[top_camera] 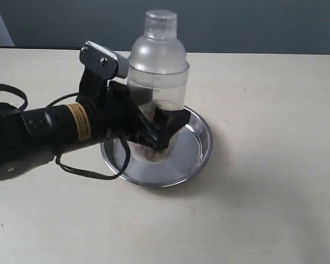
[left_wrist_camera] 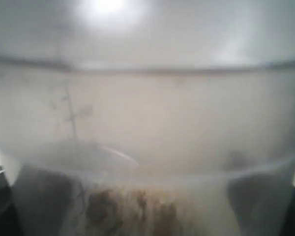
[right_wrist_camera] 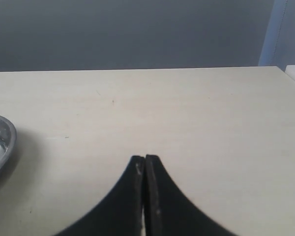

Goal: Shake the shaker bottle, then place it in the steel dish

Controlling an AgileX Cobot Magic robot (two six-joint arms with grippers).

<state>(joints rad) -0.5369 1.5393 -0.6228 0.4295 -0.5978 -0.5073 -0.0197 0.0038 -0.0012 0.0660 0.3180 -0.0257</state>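
The shaker bottle point(top_camera: 157, 71) stands upright over the middle of the steel dish point(top_camera: 202, 144), with brown granules at its bottom. I cannot tell whether its base touches the dish floor. My left gripper point(top_camera: 166, 133) is shut on the bottle's lower body, one black finger on each side. In the left wrist view the blurred bottle point(left_wrist_camera: 147, 123) fills the frame, with a dark finger point(left_wrist_camera: 5, 206) at its edge. My right gripper point(right_wrist_camera: 145, 160) is shut on nothing, well above bare table. The dish rim point(right_wrist_camera: 1, 137) shows at the edge of the right wrist view.
The pale table point(top_camera: 264, 209) stretches around the dish on all sides. My left arm point(top_camera: 38, 132) with its black cable lies across the table's left side. A grey wall point(top_camera: 253, 22) runs behind the far table edge.
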